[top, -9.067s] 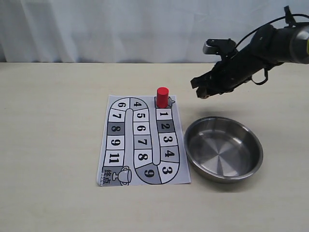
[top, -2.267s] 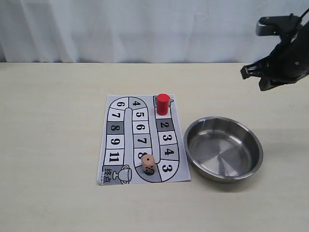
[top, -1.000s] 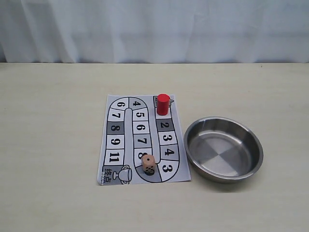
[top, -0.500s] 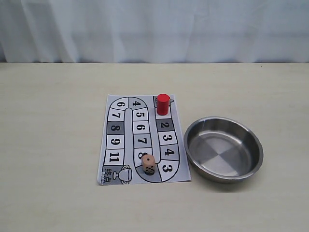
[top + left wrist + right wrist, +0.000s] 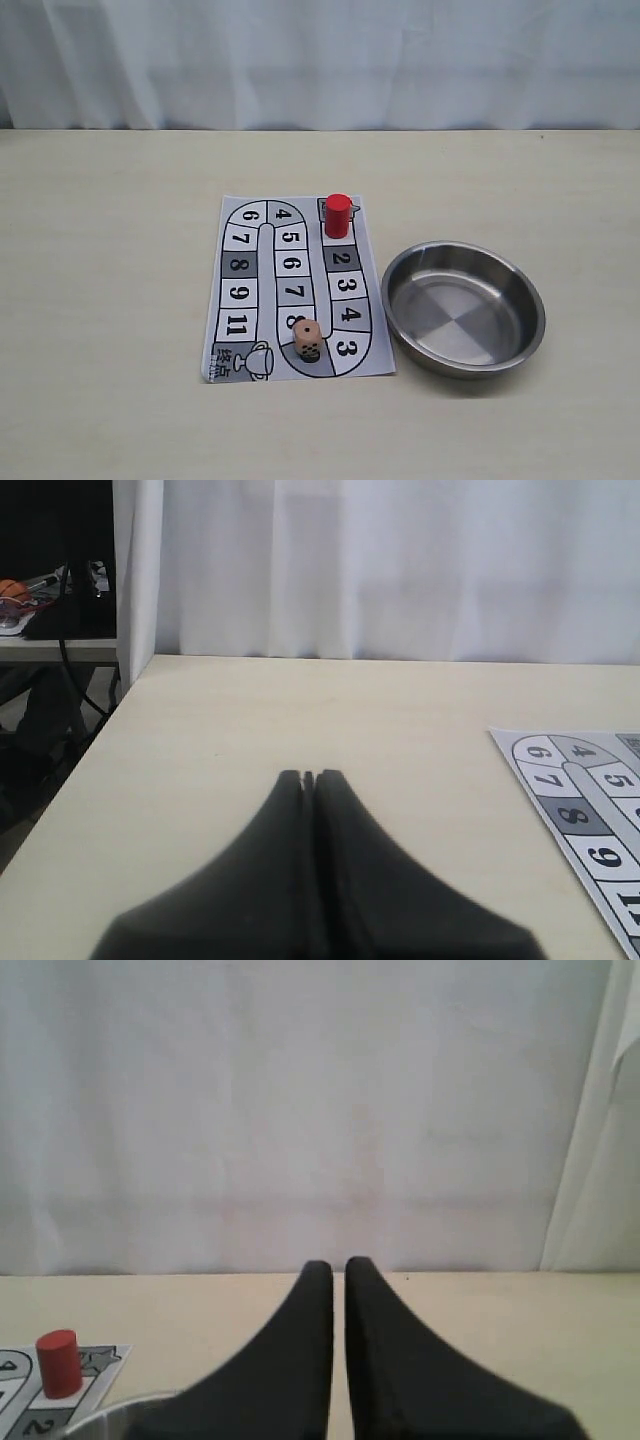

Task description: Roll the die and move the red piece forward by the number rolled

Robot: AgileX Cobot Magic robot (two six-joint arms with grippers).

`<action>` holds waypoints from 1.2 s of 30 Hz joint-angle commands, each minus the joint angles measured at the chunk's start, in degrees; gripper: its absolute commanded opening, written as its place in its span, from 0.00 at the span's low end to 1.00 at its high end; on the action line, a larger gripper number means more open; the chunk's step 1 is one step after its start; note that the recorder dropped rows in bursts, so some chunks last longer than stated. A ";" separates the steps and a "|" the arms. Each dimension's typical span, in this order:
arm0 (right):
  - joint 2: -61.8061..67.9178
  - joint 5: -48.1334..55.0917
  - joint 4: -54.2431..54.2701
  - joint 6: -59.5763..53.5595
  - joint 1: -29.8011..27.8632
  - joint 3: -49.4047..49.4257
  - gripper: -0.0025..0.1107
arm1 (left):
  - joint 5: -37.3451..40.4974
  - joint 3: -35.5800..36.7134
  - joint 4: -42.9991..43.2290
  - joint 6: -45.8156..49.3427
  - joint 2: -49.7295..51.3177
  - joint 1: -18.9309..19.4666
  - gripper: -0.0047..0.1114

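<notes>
The red piece (image 5: 338, 215) stands upright on the game board (image 5: 238, 300), covering the square just before the 2. The tan die (image 5: 308, 340) rests on the board's near end, beside the 9 and 8 squares. Neither arm shows in the exterior view. In the left wrist view my left gripper (image 5: 308, 777) is shut and empty over bare table, with the board's edge (image 5: 585, 815) off to one side. My right gripper (image 5: 338, 1265) has its fingers nearly together with only a thin slit and nothing in it; the red piece (image 5: 58, 1363) stands well away from it.
A steel bowl (image 5: 520, 345) sits empty to the right of the board; its rim (image 5: 115, 1410) shows in the right wrist view. A white curtain (image 5: 320, 60) backs the table. The table's far-left corner (image 5: 150, 662) borders a dark gap.
Nine seconds ago the piece stood on the star square and no die was visible. The right arm has since left the exterior view. Nothing on the table has moved in the last second.
</notes>
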 commanded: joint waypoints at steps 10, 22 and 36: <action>-0.23 5.92 -0.25 -0.30 -1.48 0.14 0.06 | -0.76 0.11 -0.21 -0.16 -0.02 -0.54 0.04; -0.23 5.92 -0.25 -0.30 -1.48 0.14 0.06 | -0.76 0.11 -0.21 -0.16 -0.02 -0.54 0.04; -0.23 5.92 -0.25 -0.30 -1.48 0.14 0.06 | -0.76 0.11 -0.21 -0.16 -0.02 -0.54 0.04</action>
